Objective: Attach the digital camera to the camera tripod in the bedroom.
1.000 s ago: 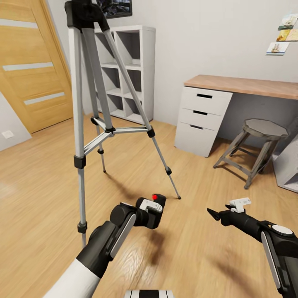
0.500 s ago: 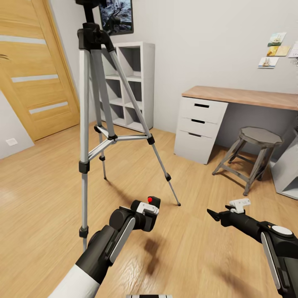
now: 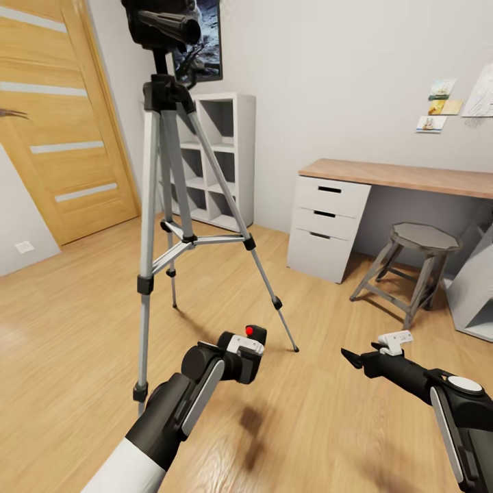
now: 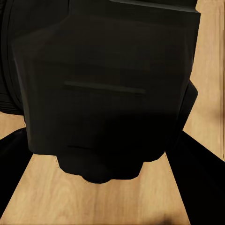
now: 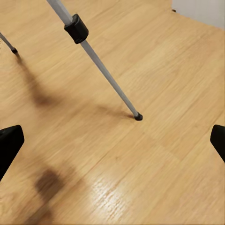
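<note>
The camera (image 3: 250, 350) is small and black with one red button on top. The left gripper (image 3: 241, 356) is clenched on it, up in the air over the floor (image 3: 75, 301), near the foot of one tripod (image 3: 164, 205) leg.

The room is big, with pale walls and a wood floor. One wooden door (image 3: 61, 137) is at the left. One white shelf (image 3: 216, 157) stands against the back wall, behind the tripod. One desk (image 3: 404, 177) with a wood top is at the right. It has three white drawers (image 3: 323, 219) under its left end. One grey stool (image 3: 411, 263) stands in front of the desk.

The tripod is tall. It stands on the floor between the door and the desk. It has three silver legs and a black head (image 3: 161, 24) at the top. Nothing sits on the head.

The head view shows both arms. The right gripper (image 3: 356, 357) is low at the right, well apart from the camera. It holds nothing.

The left wrist view is very close. There the camera (image 4: 108, 89) is a big dark shape, with a dark finger (image 4: 11, 173) at each side and floor (image 4: 98, 201) behind it. The red button cannot be seen from there.

The right wrist view looks down at the floor (image 5: 154, 79). It shows one tripod leg (image 5: 101, 65) with a black collar, and the tip of a second leg. The two fingertips (image 5: 9, 143) of the right gripper (image 5: 112, 143) are far apart, at the two sides, so it is released. A dark shadow lies on the floor there.
</note>
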